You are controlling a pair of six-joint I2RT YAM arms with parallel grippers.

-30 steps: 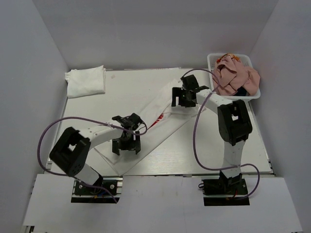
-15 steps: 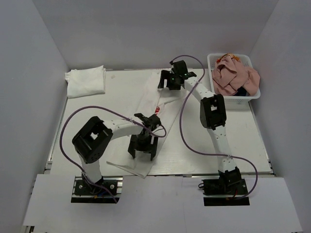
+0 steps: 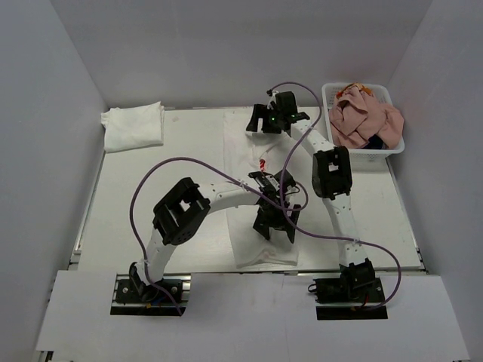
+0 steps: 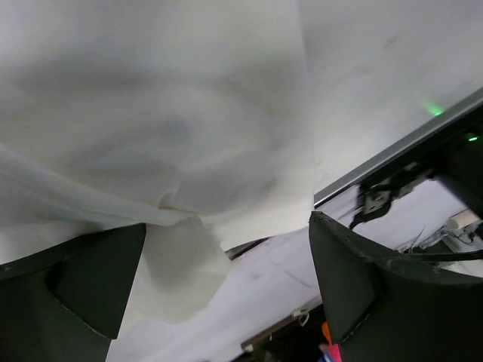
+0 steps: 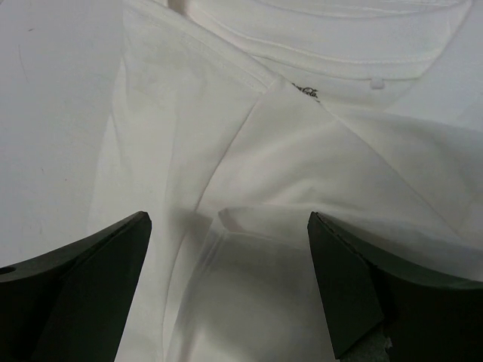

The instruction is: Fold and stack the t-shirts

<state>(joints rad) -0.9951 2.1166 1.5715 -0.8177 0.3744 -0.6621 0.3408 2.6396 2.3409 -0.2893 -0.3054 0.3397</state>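
A white t-shirt (image 3: 243, 143) with a bit of red print (image 3: 262, 163) lies as a long narrow strip from the far middle of the table to its near edge. My left gripper (image 3: 273, 226) hovers over the strip's near end, jaws wide open; in the left wrist view a loose fold of the shirt (image 4: 181, 256) hangs between the fingers of the left gripper (image 4: 226, 245), not pinched. My right gripper (image 3: 270, 121) stands open over the far end, above the collar (image 5: 302, 90), with the right gripper (image 5: 228, 219) holding nothing.
Folded white t-shirts (image 3: 133, 126) sit at the far left corner. A white mesh basket (image 3: 329, 93) at the far right holds a pink shirt (image 3: 362, 119) and a navy one (image 3: 377, 141). The table's near metal edge (image 4: 377, 162) runs just beside the left gripper.
The shirt has swung from a diagonal lie to a straight strip running far to near. My left gripper moved right; my right gripper moved left to the far end.
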